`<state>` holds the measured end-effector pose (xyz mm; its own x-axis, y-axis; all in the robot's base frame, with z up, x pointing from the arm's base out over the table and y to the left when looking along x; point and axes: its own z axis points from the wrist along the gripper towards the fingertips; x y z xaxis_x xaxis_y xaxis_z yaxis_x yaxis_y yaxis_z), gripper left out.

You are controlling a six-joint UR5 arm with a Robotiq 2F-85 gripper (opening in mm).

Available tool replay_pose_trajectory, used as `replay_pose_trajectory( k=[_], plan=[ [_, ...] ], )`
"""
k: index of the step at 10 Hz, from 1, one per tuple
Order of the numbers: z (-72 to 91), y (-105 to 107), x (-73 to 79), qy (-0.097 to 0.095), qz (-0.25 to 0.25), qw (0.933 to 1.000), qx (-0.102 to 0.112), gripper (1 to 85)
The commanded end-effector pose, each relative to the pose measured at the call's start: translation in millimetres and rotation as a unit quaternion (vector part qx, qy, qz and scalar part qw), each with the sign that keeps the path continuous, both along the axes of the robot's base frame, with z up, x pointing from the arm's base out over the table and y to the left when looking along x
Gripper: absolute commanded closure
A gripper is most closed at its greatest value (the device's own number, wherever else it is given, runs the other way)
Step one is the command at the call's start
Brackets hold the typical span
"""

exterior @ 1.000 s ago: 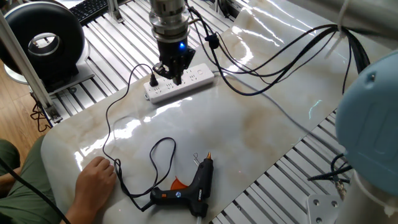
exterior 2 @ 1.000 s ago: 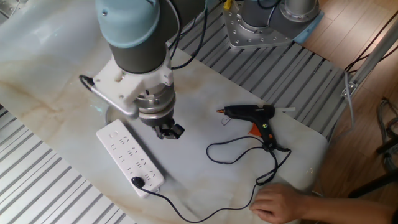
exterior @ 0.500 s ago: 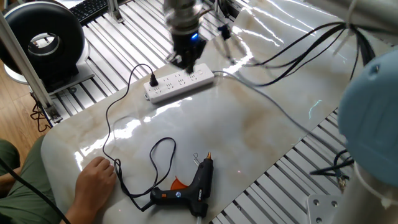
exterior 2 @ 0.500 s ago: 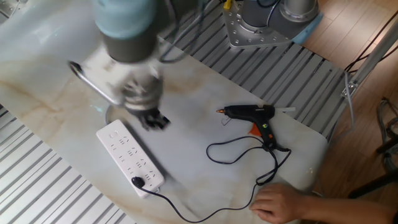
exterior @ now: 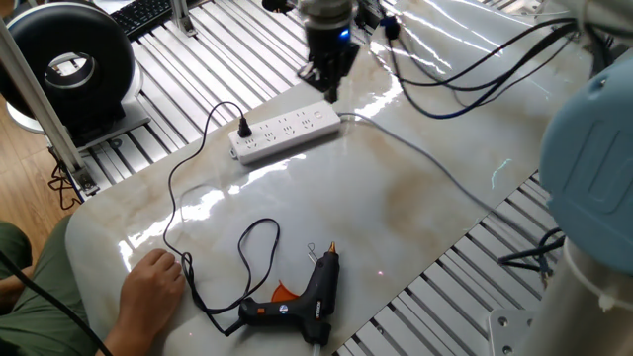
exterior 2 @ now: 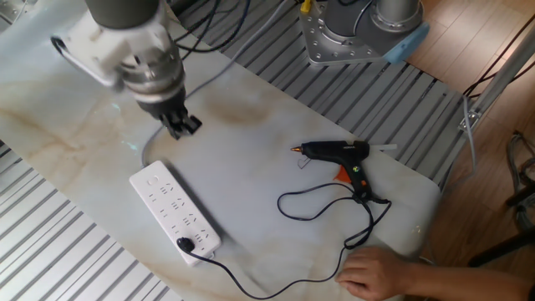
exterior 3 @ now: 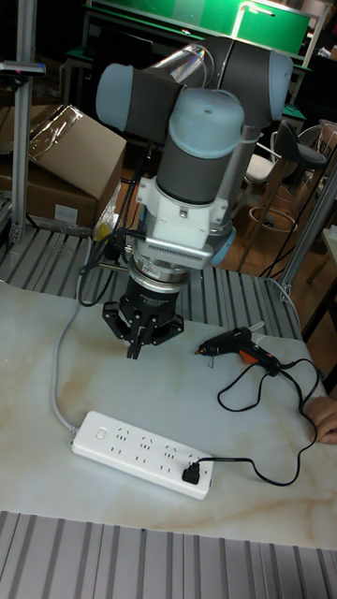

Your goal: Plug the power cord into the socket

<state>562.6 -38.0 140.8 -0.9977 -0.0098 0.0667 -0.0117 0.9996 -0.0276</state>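
The socket, a long white power strip (exterior: 287,132) (exterior 2: 171,207) (exterior 3: 140,448), lies flat on the marble table. The power cord's small black plug (exterior: 243,127) (exterior 2: 184,244) (exterior 3: 192,474) stands in an outlet at one end of the strip. Its thin black cable (exterior: 170,188) loops across the table to a black glue gun (exterior: 312,292) (exterior 2: 338,152) (exterior 3: 239,346). My gripper (exterior: 326,81) (exterior 2: 180,125) (exterior 3: 139,343) hangs above the table beyond the strip's other end, clear of it. It is shut and holds nothing.
A person's hand (exterior: 153,287) (exterior 2: 376,272) rests on the table edge near the cord's loop. The strip's pale grey cable (exterior 3: 61,374) runs off to the side. A round black device (exterior: 74,64) and the robot's base (exterior 2: 351,33) stand off the marble top.
My gripper has moved up and away from over the strip, past the end opposite the plug. The plug, cord, glue gun and hand have stayed in place.
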Motion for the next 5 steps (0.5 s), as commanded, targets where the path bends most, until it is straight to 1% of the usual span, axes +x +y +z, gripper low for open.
replay_pose_trajectory(
  k=[1,5],
  plan=[
    [-1.4,-11.0,-10.4,0.002,-0.004,0.9998,0.017,72.0],
    [-10.9,-7.6,-7.5,0.0,-0.004,1.0,0.007,73.3]
  ],
)
